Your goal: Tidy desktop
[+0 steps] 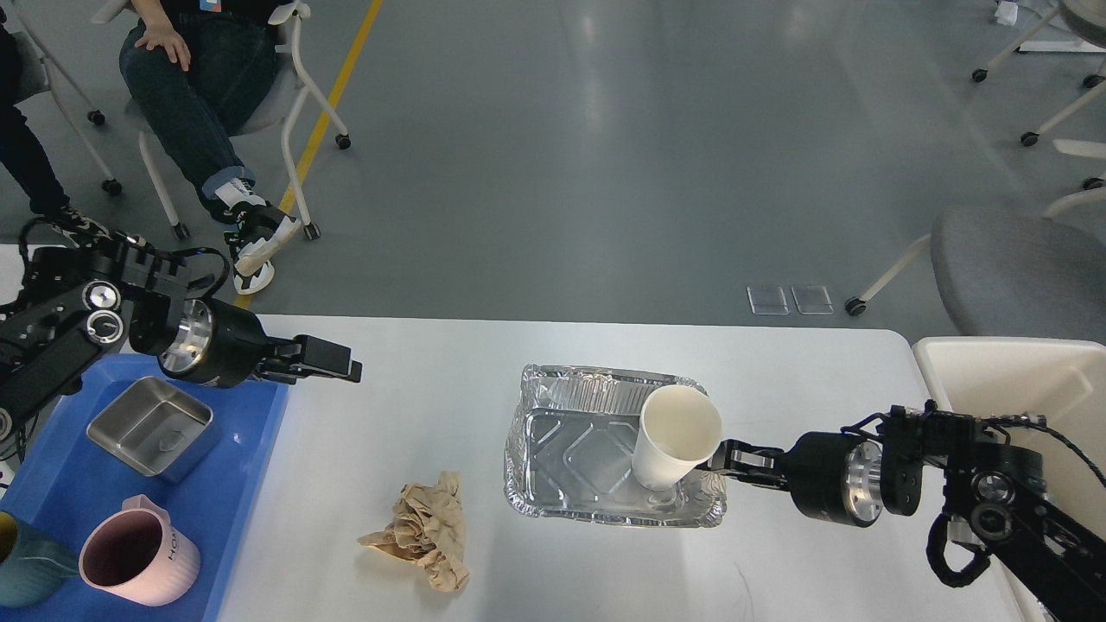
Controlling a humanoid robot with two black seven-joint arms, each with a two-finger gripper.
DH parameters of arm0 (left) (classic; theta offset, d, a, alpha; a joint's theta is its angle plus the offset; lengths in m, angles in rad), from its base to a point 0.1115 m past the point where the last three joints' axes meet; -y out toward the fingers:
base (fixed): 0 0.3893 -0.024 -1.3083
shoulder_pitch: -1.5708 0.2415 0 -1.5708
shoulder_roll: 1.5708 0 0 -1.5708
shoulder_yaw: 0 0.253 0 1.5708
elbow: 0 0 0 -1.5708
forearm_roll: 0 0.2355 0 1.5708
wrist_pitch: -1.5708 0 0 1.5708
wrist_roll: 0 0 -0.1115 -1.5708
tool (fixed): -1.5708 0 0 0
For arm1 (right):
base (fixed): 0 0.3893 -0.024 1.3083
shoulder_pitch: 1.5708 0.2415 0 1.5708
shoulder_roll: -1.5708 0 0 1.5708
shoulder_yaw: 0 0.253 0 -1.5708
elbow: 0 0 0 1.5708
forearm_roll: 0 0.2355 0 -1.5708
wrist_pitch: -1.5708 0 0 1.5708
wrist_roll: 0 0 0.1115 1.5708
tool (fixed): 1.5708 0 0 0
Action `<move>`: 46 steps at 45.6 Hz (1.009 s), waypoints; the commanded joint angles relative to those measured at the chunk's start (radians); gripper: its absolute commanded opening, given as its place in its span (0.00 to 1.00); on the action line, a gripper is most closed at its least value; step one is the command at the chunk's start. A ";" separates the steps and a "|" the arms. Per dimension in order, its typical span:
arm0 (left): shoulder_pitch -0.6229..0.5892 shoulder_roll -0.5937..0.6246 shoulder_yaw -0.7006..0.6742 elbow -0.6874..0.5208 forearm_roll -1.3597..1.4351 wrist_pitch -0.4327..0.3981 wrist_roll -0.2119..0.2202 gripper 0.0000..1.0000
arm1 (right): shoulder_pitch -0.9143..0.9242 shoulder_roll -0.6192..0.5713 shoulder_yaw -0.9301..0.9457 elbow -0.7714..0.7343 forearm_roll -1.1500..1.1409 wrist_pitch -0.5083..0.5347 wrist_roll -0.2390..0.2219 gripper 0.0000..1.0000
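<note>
A silver foil tray (570,458) is held up above the white desktop near its middle. A white paper cup (674,436) stands tilted in the tray's right end. My right gripper (721,458) reaches in from the right at the tray's right rim, beside the cup. Its fingers look closed there, on the foil tray, though the cup partly hides the contact. A crumpled brown paper wad (423,540) lies in front of the tray to the left. My left gripper (337,367) hovers over the desktop's far left, holding nothing; its fingers merge into one dark block.
A blue tray (251,484) at the left holds a steel box (151,428), a pink mug (138,557) and a teal mug (26,570). A cream-white bin (1011,371) stands off the right edge. A grey chair (1020,268) and seated people (190,95) are beyond the table.
</note>
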 commanded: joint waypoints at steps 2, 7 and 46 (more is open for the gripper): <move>0.005 -0.090 0.071 0.006 0.003 0.000 0.063 0.97 | -0.001 0.006 0.001 0.000 0.000 0.000 0.002 0.00; 0.005 -0.148 0.134 0.016 0.003 0.000 0.109 0.97 | -0.007 0.007 0.001 0.000 0.000 -0.001 0.000 0.00; 0.043 -0.375 0.237 0.191 0.017 0.000 0.167 0.97 | -0.015 0.009 0.002 0.000 0.000 -0.001 0.002 0.00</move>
